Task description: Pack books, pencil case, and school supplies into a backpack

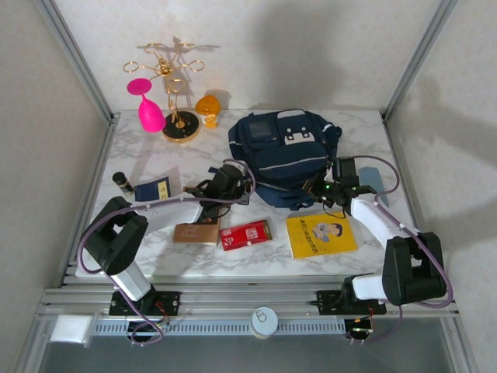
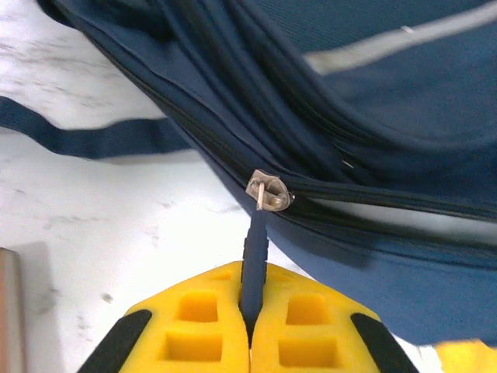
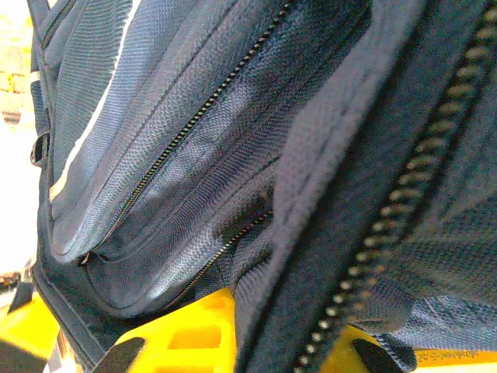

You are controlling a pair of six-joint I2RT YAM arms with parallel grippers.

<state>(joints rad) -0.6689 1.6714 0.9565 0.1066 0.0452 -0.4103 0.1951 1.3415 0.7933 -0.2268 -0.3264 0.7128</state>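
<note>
Nearest us we see the brown book [image 1: 196, 232] & red box [image 1: 245, 234], just short of the L gripper [image 2: 252, 291], and the yellow book [image 1: 321, 235] short of the R gripper [image 3: 272, 330]. L jaws pinch the zip pull [image 2: 256, 237]. R jaws clamp a fabric fold of the backpack [image 1: 283, 155], just beyond both.

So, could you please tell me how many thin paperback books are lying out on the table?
2. The brown paperback lies front-left; the bright yellow paperback lies front-right. The small navy booklet at left isn't counted; others may be hidden.
</note>
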